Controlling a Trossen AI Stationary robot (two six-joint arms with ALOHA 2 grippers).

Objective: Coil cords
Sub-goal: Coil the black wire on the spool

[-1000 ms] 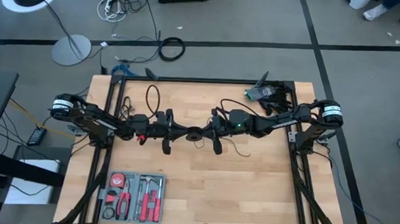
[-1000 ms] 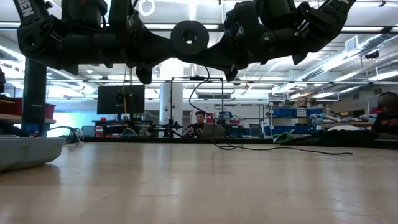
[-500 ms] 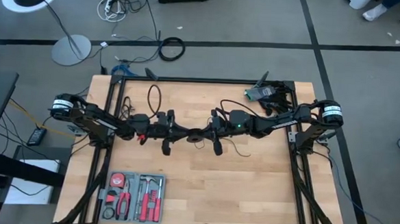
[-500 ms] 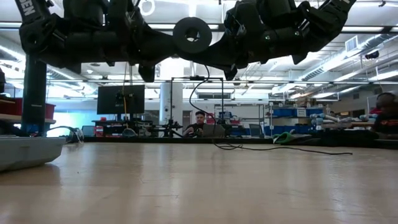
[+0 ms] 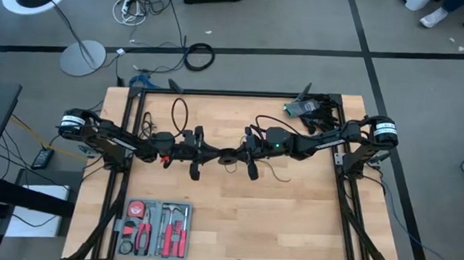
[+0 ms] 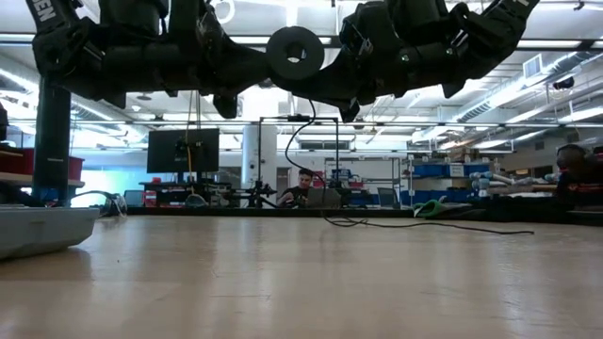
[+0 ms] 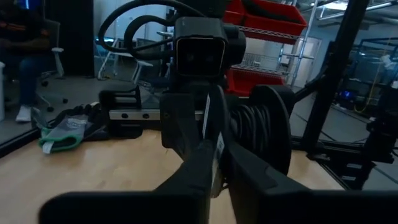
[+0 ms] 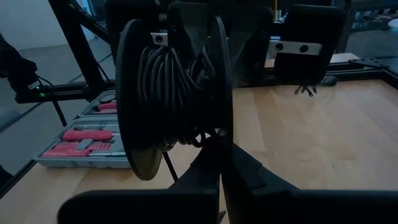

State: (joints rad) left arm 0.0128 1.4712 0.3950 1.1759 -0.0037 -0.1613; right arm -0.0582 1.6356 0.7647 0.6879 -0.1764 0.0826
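Observation:
The cords are one thin black wire, most of it wound on its round black puck (image 5: 225,155), which hangs in mid-air over the table's middle between my two grippers (image 6: 295,52). A loose loop (image 5: 177,111) lies toward the far left. Another strand (image 5: 276,174) trails on the wood to the right (image 6: 415,224). My left gripper (image 7: 216,163) comes level from the left and is shut, with its tips at the puck's rim. From the right comes my right gripper (image 8: 219,149), shut at the puck's lower rim. My left gripper is shut with its tips on the rim of one puck (image 7: 231,144) disc, coming level from the table's left. The disc's rim is between its fingers. My right gripper pinches the lower rim of one puck disc (image 8: 219,127) between its two fingertips, level from the table's right. The puck stands on edge, lifted clear of the table.
A grey tray of red-handled tools (image 5: 159,230) sits at the near left (image 6: 38,231). A green and black bundle (image 5: 306,108) lies at the far right corner. Black frame rails (image 5: 242,93) border the table. People sit in the room beyond (image 6: 301,184).
In the low view the puck has crept slightly up and toward the right arm. Both arms have otherwise kept their places.

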